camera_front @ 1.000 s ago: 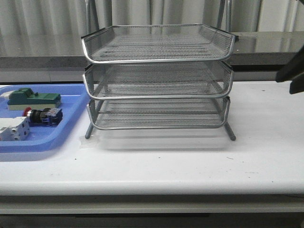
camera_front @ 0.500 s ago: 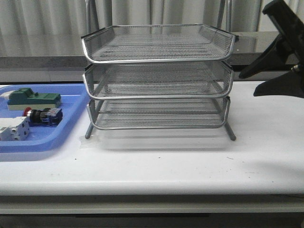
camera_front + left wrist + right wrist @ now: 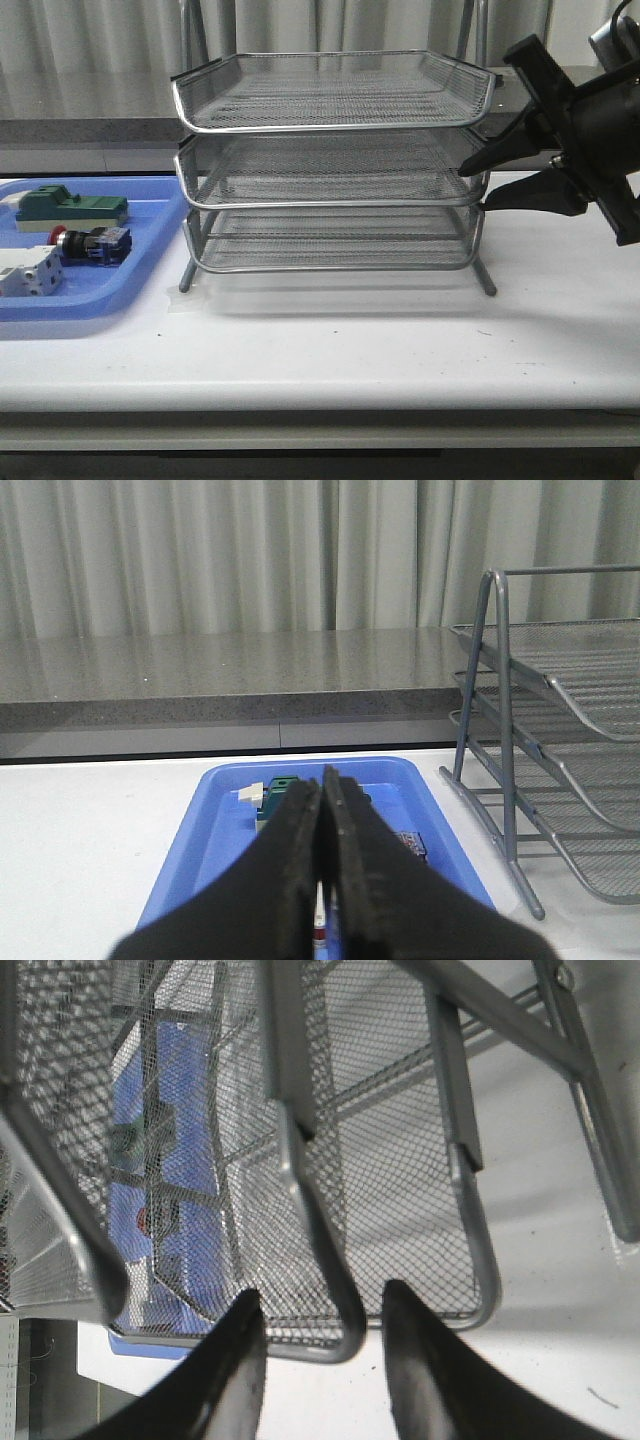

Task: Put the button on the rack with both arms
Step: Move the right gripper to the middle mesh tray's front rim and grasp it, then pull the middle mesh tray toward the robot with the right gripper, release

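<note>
The silver wire-mesh rack [image 3: 330, 120] stands mid-table. The button [image 3: 90, 243], red head and blue-black rear, lies in the blue tray [image 3: 120, 295] at the left. My right gripper [image 3: 473, 190] is open at the rack's right side, with its fingertips at the middle tier's rim. In the right wrist view the gripper [image 3: 322, 1300] straddles a rim wire of the rack [image 3: 300, 1190] and holds nothing. My left gripper [image 3: 322, 780] is shut and empty, short of the tray [image 3: 225, 810]. Its fingers hide most of the button; the blue-black rear [image 3: 415, 845] shows beside them. The left arm is out of the front view.
A green block [image 3: 70, 208] lies at the tray's back and a white block [image 3: 28, 272] at its front. The rack's legs [image 3: 487, 280] stand on the white table [image 3: 400, 350]. A grey ledge and curtains lie behind.
My right gripper has come in from the right edge and moved left to the rack's middle tier. The button and blocks have not moved.
</note>
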Robot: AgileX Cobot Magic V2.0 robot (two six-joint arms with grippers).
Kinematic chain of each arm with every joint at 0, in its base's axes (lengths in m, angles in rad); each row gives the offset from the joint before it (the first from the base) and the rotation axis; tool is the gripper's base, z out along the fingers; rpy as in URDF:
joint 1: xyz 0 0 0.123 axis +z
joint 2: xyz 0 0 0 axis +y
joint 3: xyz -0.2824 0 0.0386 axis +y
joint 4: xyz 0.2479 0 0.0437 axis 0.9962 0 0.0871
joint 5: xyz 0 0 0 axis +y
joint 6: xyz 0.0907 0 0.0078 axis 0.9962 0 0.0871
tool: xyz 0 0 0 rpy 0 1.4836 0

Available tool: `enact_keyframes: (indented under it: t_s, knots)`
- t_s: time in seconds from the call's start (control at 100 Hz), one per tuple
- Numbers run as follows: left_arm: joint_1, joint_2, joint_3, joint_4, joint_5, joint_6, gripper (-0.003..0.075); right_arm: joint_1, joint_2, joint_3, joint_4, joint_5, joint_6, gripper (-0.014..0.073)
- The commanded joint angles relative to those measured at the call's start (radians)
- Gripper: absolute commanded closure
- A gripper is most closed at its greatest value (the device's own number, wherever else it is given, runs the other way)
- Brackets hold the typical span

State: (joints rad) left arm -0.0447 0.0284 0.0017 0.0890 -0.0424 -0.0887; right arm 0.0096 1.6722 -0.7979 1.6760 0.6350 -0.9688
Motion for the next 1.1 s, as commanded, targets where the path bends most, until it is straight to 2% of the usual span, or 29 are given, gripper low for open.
enact_keyframes:
  t_s: [0.0, 0.53, 0.62, 0.79, 0.86, 1.09]
  knots:
    - [0.002, 0.009, 0.046, -0.004, -0.074, -0.007, 0.074, 0.001, -0.02, -0.043, 0.038, 0.06, -0.016, 0.0286]
    - [0.002, 0.009, 0.046, -0.004, -0.074, -0.007, 0.074, 0.001, 0.059, -0.103, 0.031, 0.12, -0.019, 0.0291]
    - [0.002, 0.009, 0.046, -0.004, -0.074, -0.007, 0.074, 0.001, 0.059, -0.103, 0.029, 0.12, -0.019, 0.0355]
    - [0.002, 0.009, 0.046, -0.004, -0.074, -0.007, 0.074, 0.001, 0.059, -0.103, 0.014, 0.12, -0.019, 0.0594]
    - [0.002, 0.009, 0.046, -0.004, -0.074, -0.007, 0.074, 0.001, 0.059, -0.103, 0.005, 0.12, -0.019, 0.0664]
    - [0.002, 0.009, 0.046, -0.004, -0.074, -0.007, 0.074, 0.001, 0.059, -0.073, -0.036, 0.118, -0.019, 0.0653]
